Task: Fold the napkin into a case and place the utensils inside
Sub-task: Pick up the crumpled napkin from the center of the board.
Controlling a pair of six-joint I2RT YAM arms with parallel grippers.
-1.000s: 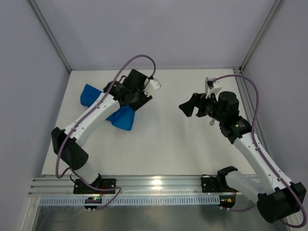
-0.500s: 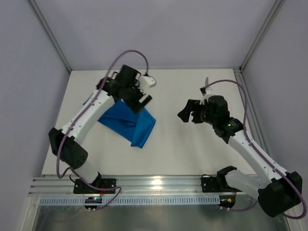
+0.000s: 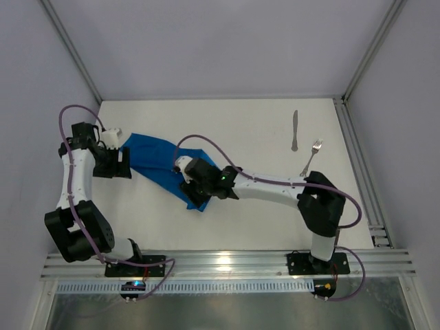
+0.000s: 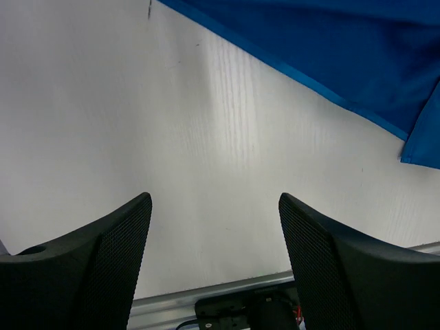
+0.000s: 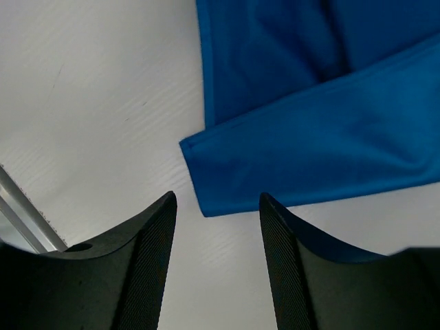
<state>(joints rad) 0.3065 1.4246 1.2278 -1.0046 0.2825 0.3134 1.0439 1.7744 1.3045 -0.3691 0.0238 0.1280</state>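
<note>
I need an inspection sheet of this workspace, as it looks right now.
Surface: white table.
Job's things: napkin lies loosely folded, left of centre; knife and fork lie bare at far right.
Clutter: nothing seen.
Grippers: left gripper open over bare table; right gripper open above the napkin's near corner.
Cables: purple cables loop along both arms.
Surroundings: grey walls, metal rail at near edge.
</note>
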